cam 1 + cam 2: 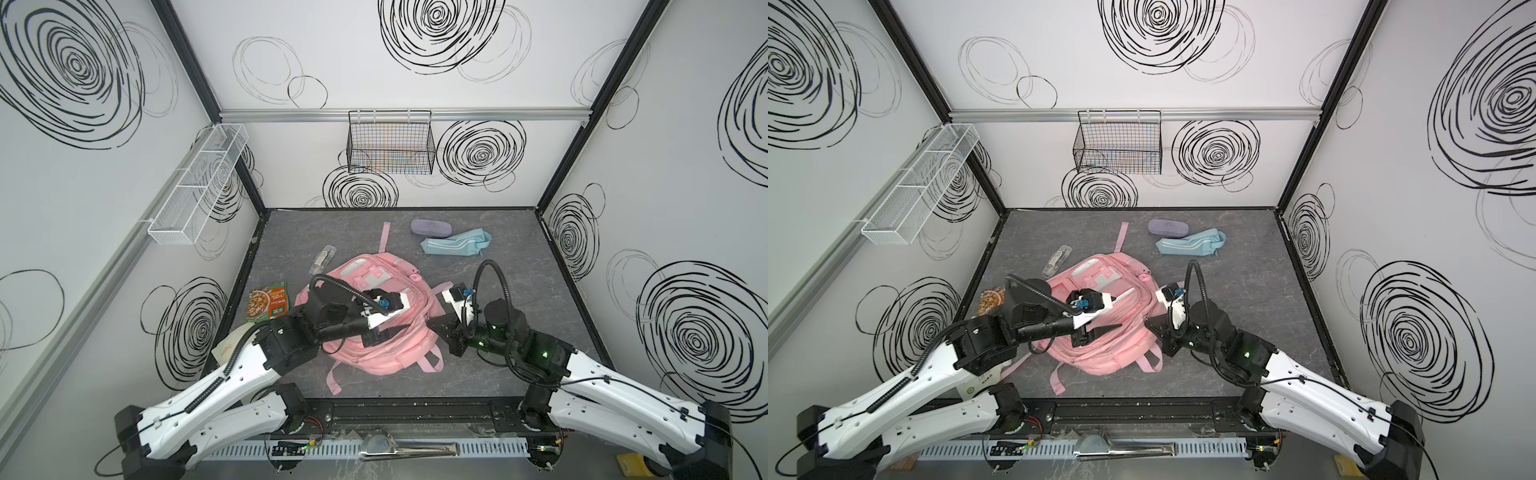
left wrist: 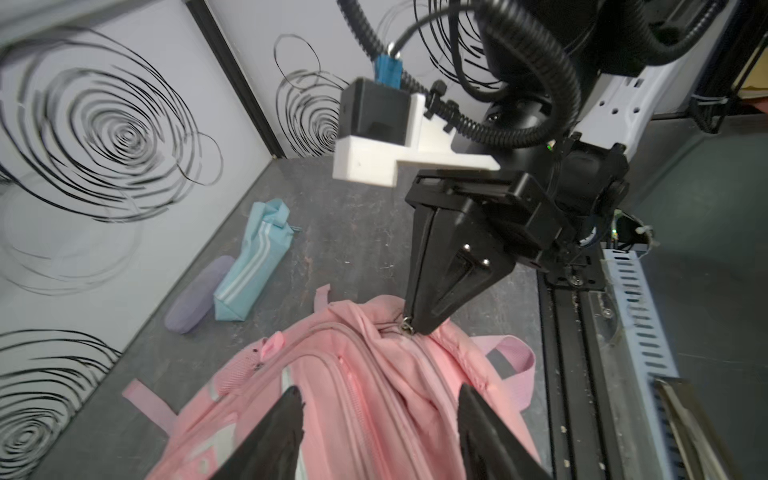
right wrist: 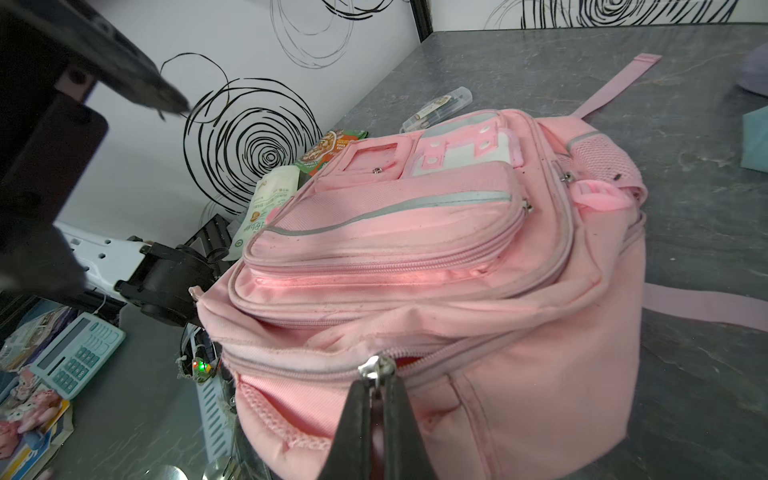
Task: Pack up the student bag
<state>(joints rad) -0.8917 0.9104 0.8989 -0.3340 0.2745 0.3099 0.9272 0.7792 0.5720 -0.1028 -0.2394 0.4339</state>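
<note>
A green snack packet (image 1: pixel 269 305) lies on the surface (image 1: pixel 540 299), out past the left fingers (image 1: pixel 1104 329). Those fingers stand well apart with nothing between them, hanging just above the student bag (image 1: pixel 399 351). The bag lies front-up in the middle of the surface, between the two sets of fingers. The right fingers (image 2: pixel 424 307) are pressed together on the metal zipper pull (image 3: pixel 376 369) of the bag's main compartment, and a small gap seems to show beside the pull.

The step in hand looks to be unzipping. To do it well, the left fingers should come down and pin the fabric just behind the pull. The right fingers should then draw the pull along the track, low and in line with the teeth, so the bag neither lifts nor drags.

Beyond the right fingers lie a light-blue pouch (image 1: pixel 455 245) and a purple case (image 1: pixel 428 227).
</note>
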